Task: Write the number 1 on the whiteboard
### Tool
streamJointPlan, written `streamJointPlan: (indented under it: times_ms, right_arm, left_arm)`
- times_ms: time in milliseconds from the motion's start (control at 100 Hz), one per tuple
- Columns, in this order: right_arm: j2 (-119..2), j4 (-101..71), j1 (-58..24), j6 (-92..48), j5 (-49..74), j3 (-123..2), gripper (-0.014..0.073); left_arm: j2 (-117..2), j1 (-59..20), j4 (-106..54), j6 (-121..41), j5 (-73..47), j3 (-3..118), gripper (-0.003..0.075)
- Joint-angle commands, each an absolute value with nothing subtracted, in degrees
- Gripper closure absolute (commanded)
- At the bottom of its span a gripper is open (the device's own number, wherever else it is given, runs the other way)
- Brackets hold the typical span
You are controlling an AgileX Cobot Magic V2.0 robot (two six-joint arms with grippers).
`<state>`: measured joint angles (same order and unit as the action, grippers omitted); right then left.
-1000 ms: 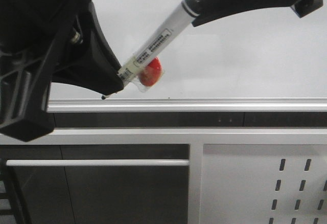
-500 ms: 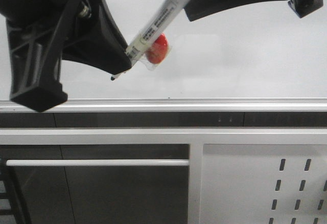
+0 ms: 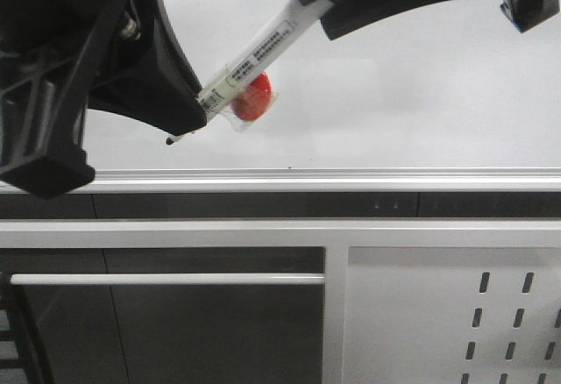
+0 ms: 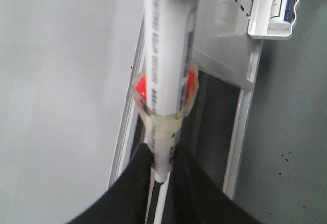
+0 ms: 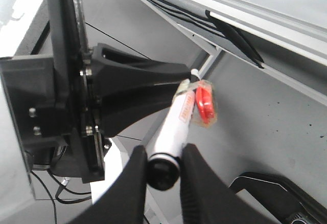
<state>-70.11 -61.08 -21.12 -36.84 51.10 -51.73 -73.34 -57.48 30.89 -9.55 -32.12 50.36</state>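
Observation:
The whiteboard [image 3: 421, 95] fills the upper front view, with a silver rail [image 3: 351, 180] along its lower edge. A white marker pen [image 3: 259, 55] slants across it, and a red piece [image 3: 252, 102] is taped to its barrel. My left gripper [image 3: 200, 110] is shut on the pen near its black tip [image 3: 168, 141]. My right gripper [image 3: 326, 0] is shut on the capped black end [image 5: 162, 170]. The left wrist view shows the pen [image 4: 166, 70] running out from between the fingers [image 4: 140, 168]. The number 1 is out of view. I cannot tell whether the tip touches the board.
Below the rail runs a dark frame with a white bar [image 3: 166, 279]. A white panel with slotted holes [image 3: 508, 314] is at the lower right. A small shelf holding a bottle [image 4: 283, 4] hangs on that panel in the left wrist view.
The pen's tip rose from just above the rail, then shifted a little down and to the left. The right gripper now covers the pen's black end.

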Motion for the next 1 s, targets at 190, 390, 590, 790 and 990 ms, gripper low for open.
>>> streamJointPlan:
  times_ms: [190, 390, 590, 790, 990]
  right_arm:
    - [-69.1, -65.6, -21.2, -37.7, 51.9, -53.7, 0.0671]
    - [-69.1, -65.1, -21.2, -37.7, 51.9, -53.7, 0.0671]
    - [-69.1, -62.6, -21.2, -37.7, 50.1, -53.7, 0.0671]
    - [-69.1, -62.0, -21.2, -39.0, 48.8, -53.7, 0.0671]
    - [-69.1, -61.8, -21.2, -40.3, 48.7, -53.7, 0.0671]
  left_arm:
    - [-72.0, -58.0, 31.4, -9.3, -28.1, 52.3, 0.0738]
    - [-71.1, -58.0, 31.8, -9.3, -25.7, 52.3, 0.0601]
    - [-69.4, -58.0, 31.8, -8.3, -25.2, 52.3, 0.0291]
    - [-67.0, -58.0, 31.2, -5.7, -28.4, 52.3, 0.0284]
    - [-62.7, -58.0, 25.4, -5.1, -32.6, 52.3, 0.0285]
